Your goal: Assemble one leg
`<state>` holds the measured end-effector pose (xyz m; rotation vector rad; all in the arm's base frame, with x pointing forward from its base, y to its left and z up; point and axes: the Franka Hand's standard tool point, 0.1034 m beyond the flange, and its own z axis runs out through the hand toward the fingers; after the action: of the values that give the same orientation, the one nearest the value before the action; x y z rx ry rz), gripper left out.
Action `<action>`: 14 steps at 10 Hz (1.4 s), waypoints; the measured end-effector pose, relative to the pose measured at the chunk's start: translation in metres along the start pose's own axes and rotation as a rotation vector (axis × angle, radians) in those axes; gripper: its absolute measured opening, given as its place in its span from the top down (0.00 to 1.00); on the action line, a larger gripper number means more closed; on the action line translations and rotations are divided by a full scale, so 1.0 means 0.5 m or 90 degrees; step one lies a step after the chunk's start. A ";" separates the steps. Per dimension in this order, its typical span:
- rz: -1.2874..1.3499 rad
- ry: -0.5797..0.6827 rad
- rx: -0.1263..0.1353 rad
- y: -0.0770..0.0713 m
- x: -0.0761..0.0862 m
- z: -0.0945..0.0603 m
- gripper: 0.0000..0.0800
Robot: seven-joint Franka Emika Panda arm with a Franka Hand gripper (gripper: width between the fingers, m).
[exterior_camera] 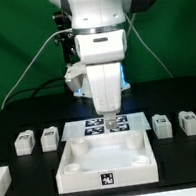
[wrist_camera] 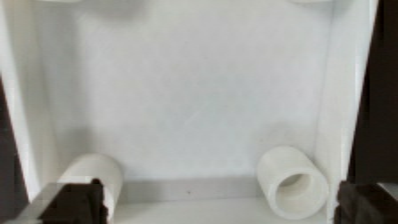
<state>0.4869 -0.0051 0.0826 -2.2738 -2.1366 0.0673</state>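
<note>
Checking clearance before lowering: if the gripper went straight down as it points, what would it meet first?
Below the gripper is probably the panel, at its far rim; depth is unclear, possibly the marker board.

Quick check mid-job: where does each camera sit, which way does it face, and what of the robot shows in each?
Exterior view: off the arm, across the table, facing the arm front-on and slightly downward; shows the arm, its gripper, the white panel, legs on both sides.
Wrist view: on the wrist, looking down into the white panel; only the dark fingertips show, spread apart.
Shared: the white panel and the gripper.
</note>
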 end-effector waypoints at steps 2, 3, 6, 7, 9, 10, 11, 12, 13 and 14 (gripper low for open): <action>0.002 0.000 0.003 -0.003 -0.003 0.004 0.19; -0.014 0.001 -0.001 -0.020 -0.013 0.024 0.19; -0.047 0.013 -0.014 -0.138 -0.063 0.122 0.19; -0.040 0.016 -0.007 -0.141 -0.068 0.142 0.19; -0.038 0.017 -0.004 -0.138 -0.067 0.150 0.19; -0.038 0.017 -0.003 -0.139 -0.067 0.151 0.31; -0.038 0.017 -0.002 -0.139 -0.067 0.152 0.48; -0.038 0.017 -0.002 -0.140 -0.067 0.153 0.48; -0.038 0.017 -0.002 -0.140 -0.067 0.153 0.72; -0.038 0.017 -0.002 -0.140 -0.067 0.153 0.88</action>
<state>0.4115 -0.0353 0.0098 -2.1974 -2.1908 0.0332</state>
